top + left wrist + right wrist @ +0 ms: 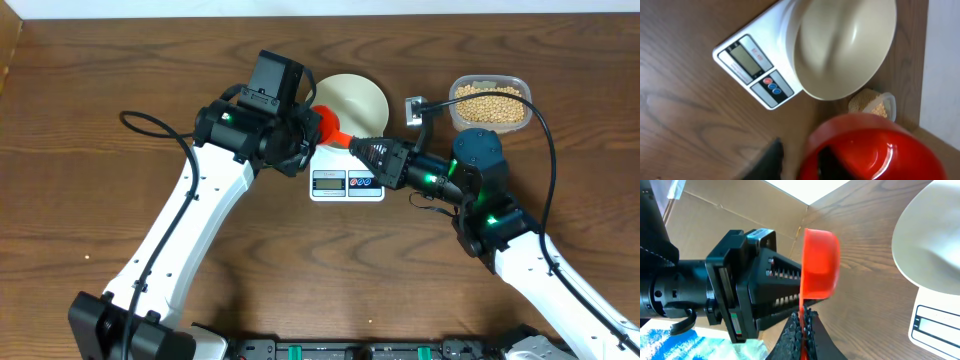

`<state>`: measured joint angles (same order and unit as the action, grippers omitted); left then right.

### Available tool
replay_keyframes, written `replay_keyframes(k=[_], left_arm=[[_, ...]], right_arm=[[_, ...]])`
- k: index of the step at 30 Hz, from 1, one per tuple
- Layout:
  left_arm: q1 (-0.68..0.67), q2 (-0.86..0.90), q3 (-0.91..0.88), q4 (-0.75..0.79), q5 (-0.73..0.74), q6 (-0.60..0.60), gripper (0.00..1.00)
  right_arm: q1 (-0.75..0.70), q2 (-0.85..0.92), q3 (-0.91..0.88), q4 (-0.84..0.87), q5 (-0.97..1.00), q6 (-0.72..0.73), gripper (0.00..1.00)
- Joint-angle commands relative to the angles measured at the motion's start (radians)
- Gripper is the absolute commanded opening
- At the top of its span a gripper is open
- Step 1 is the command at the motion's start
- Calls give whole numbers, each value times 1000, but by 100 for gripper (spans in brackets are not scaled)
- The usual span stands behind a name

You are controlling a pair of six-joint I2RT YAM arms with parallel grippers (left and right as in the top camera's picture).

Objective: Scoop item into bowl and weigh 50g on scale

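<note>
The white bowl (355, 98) stands empty on the white scale (347, 184); both also show in the left wrist view, bowl (840, 50) and scale (747, 62). My right gripper (368, 150) (802, 325) is shut on the handle of a red scoop (327, 122) (820, 262) and holds it above the table, over the front left part of the bowl. My left gripper (305, 130) (800, 155) is open, its fingers at the scoop's cup (870, 150). I see no beans in the cup. The tan beans (490, 98) (870, 104) lie in a clear tub.
The clear tub (455, 90) stands at the back right, right of the bowl. The bowl (935, 235) and scale (935, 325) fill the right side of the right wrist view. Both arms cross the table's middle.
</note>
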<state>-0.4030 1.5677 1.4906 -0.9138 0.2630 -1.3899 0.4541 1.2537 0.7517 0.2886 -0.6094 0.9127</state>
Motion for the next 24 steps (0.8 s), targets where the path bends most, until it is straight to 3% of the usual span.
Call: replay_keyframes(k=[1,2,4,10,20,24], left_arm=[[-2,5,-6,-17,-14,1,57],[-2,5,-6,-21,-14,2,69],[-2,5,-6,-29,-26,2,80],[3,5,-6,-35,-59,119,92],[72,5,-6,-32,-66,308,93],[97,5,-6,-8,-67,510,93]], right_arm=[[3,-2,19,2,-2,-1,1],[2,-2,19,-1,-2,-1,1],[-3,-2,19,-6,-2,-1,1],[-48,-2,19,-55,1,-31,1],[-187,-2,19,-153,1,-145,1],[-222,-4,19,-171,-31,-256,1]])
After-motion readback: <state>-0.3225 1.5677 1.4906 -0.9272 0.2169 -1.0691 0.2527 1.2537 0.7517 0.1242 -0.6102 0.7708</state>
